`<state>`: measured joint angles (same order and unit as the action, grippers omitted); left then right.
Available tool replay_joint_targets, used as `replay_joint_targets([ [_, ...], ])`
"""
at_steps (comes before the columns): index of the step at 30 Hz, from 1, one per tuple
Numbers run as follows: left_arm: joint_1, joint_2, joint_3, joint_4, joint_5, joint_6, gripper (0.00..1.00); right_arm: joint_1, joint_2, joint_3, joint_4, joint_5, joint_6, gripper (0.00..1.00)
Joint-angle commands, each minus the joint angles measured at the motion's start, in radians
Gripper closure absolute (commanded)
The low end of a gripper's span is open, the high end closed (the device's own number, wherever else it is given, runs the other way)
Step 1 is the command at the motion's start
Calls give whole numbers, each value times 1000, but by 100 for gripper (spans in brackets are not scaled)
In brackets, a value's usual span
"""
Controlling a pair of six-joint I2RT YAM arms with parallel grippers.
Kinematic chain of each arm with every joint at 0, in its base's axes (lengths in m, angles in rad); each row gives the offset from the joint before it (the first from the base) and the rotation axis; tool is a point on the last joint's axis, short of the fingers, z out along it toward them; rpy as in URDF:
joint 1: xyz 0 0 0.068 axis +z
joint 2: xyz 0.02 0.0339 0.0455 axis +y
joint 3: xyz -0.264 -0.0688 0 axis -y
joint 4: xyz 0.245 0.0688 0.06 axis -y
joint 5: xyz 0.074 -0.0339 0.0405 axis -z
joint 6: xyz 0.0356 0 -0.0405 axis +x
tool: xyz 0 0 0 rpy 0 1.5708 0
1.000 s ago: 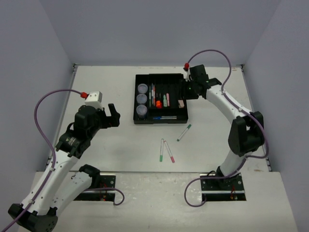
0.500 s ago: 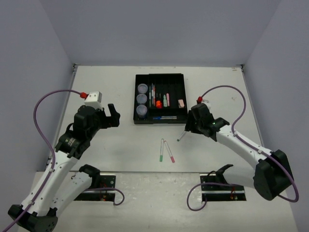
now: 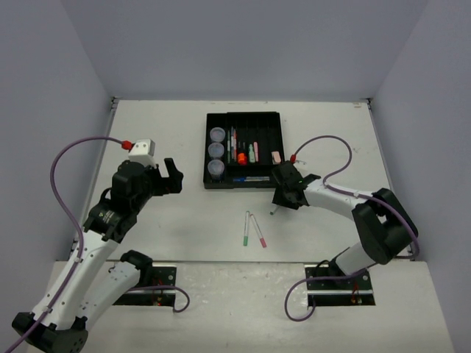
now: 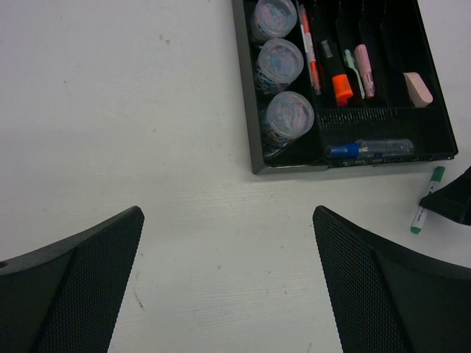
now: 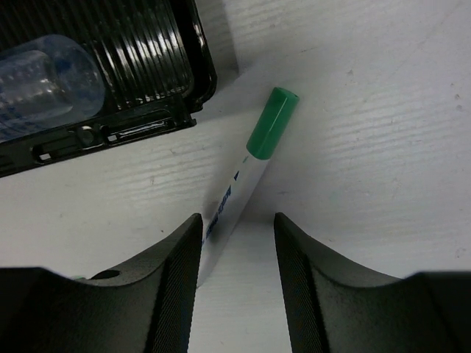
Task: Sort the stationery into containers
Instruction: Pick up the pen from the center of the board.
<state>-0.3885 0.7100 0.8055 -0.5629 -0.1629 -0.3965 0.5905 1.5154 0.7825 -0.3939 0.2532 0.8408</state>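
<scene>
The black tray [image 3: 243,115] holds three grey-lilac pots [image 3: 215,151], several pens and markers, and a pink eraser [image 3: 276,157]. My right gripper [image 3: 278,200] is down at the table just in front of the tray's near right corner. In the right wrist view it [image 5: 235,243] is open, its jaws astride a white pen with a green cap [image 5: 271,123]; the left jaw touches the pen's body. Two more thin pens [image 3: 252,229] lie on the table nearer me. My left gripper [image 3: 173,176] is open and empty, left of the tray [image 4: 254,110].
A clear pen with a blue cap [image 4: 368,148] lies in the tray's front slot. An orange marker [image 4: 342,84] sits in a narrow slot. The green-capped pen [image 4: 427,213] and the right gripper's dark tip [image 4: 452,202] show in the left wrist view. Walls surround the table.
My right arm has swung from the tray's far right corner down to the green-capped pen in front of the tray. The left arm has not moved.
</scene>
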Motion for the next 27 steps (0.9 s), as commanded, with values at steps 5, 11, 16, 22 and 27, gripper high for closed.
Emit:
replay_joint_targets([
  [5,1,-12,0,31,11,33,0,37,55,38,2,92,65,70],
  [11,2,-23,-2,32,6,33,0,37,35,-25,15,67,101,81],
  [16,0,-20,-2,32,6,33,0,37,-4,-77,4,64,140,90],
  [22,0,-10,-1,29,4,33,0,37,-215,-159,-16,85,178,96],
  [27,0,-4,0,29,2,33,0,37,-413,-163,-84,115,171,97],
])
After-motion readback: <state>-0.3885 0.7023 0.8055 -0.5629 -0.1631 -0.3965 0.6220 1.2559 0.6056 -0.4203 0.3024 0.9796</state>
